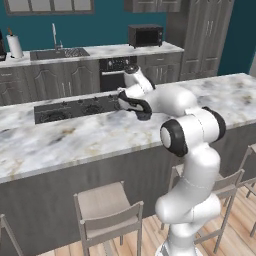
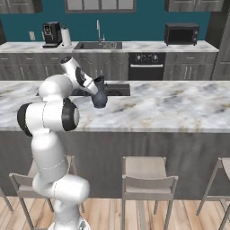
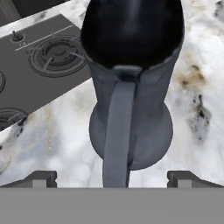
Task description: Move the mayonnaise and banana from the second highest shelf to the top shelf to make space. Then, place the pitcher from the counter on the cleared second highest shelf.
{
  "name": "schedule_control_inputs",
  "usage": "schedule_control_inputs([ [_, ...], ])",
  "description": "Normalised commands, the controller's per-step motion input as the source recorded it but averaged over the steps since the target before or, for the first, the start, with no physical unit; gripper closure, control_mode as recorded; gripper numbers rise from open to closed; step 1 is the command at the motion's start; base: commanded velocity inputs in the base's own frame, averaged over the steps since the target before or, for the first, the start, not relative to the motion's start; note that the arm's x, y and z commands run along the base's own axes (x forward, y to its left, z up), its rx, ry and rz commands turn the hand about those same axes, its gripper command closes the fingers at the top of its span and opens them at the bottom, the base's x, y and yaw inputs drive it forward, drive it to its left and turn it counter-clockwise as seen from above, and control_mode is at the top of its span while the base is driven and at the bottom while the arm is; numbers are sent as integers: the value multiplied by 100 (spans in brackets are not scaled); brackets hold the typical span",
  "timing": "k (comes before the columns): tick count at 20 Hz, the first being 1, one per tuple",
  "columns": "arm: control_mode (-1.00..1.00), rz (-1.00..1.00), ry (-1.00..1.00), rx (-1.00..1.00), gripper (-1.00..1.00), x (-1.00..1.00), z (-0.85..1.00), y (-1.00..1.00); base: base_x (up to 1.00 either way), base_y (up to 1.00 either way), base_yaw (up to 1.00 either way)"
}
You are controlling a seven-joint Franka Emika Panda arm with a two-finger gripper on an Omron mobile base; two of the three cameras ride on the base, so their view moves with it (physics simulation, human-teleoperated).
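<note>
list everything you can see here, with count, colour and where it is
pitcher: one, dark slate-grey, upright on the counter beside the cooktop
counter: one, white-and-grey marbled, across the middle
cooktop: one, black, inset in the counter
back counter: one, marbled, against the teal wall, with sink and faucet
microwave: one, black, on the back counter
coffee machine: one, black, on the back counter
paper towel roll: one, white, beside the coffee machine
oven: one, black, under the back counter
stools: several, grey, before the counter
gripper: one, dark tips, open, either side of the pitcher's handle
</note>
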Motion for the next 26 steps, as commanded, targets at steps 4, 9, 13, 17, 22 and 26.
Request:
schedule_control_inputs([
  [4, -100, -4, 7, 0, -100, 38, -2, -2, 0, 0, 0],
  [9, -100, -5, 4, 0, 100, 23, -17, -4, 0, 0, 0],
  [13, -100, -6, 2, 0, 100, 6, -26, -14, 0, 0, 0],
  [17, -100, -3, 0, 0, 100, 0, -30, -18, 0, 0, 0],
  [22, -100, 0, -1, 0, 100, 0, -6, -1, 0, 0, 0],
  [26, -100, 0, -35, 0, 100, -11, -66, 0, 0, 0, 0],
])
